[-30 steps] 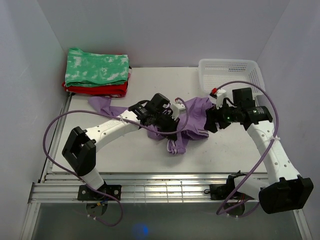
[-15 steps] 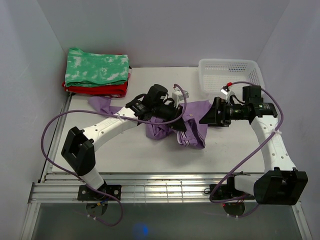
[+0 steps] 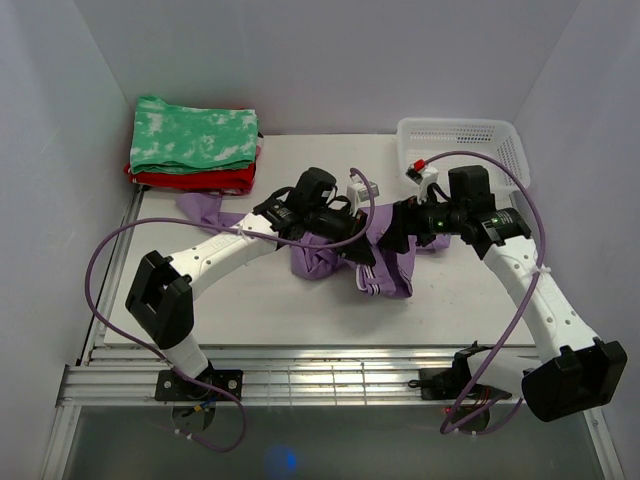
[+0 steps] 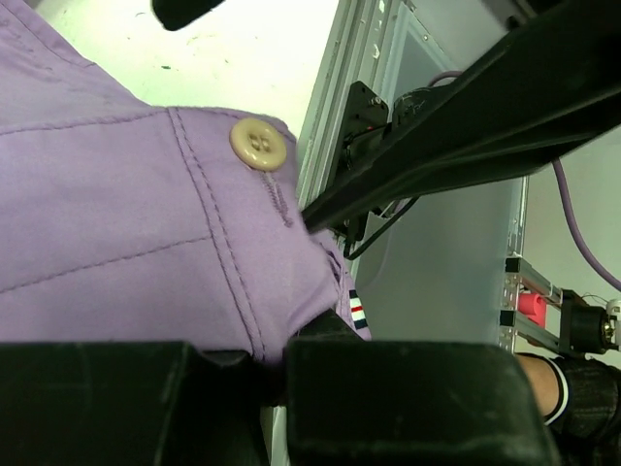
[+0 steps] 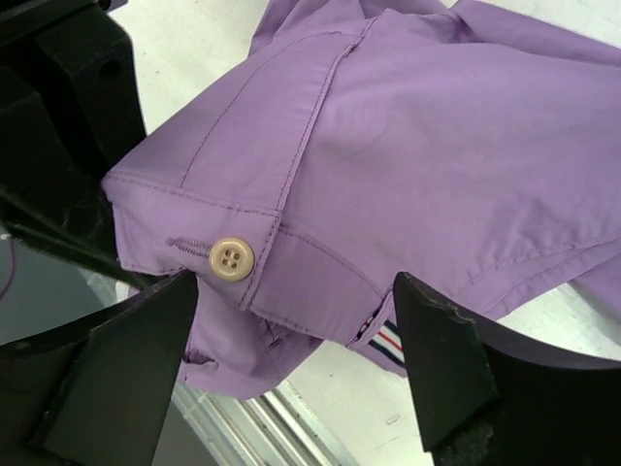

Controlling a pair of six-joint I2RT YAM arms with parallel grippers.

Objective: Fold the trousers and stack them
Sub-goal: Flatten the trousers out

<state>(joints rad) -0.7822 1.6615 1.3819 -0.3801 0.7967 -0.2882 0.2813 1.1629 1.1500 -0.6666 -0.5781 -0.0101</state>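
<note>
Trousers [image 3: 322,262]: lavender, bunched in a heap at the middle of the desk [image 3: 250,305], between the two arms; one end trails left toward the folded stack.
Left fingers [image 3: 350,245]: pressed together, pinching a fold of the trousers' waistband [image 4: 116,223] just under the button.
Right fingers [image 3: 395,235]: spread wide, one on each side of the waistband corner [image 5: 417,146]; whether they touch the cloth cannot be told.
Button [image 5: 231,257]: cream, four holes, at the waistband corner beside a stitched line; the left wrist view shows it too [image 4: 258,144].
Tag [image 5: 388,340]: small striped tab at the waistband's lower edge.
Stack: a green-and-white mottled garment [image 3: 195,135] lies folded on a red garment [image 3: 200,181] at the far left corner.
Basket [image 3: 460,127]: white, far right corner, behind the right arm.
</note>
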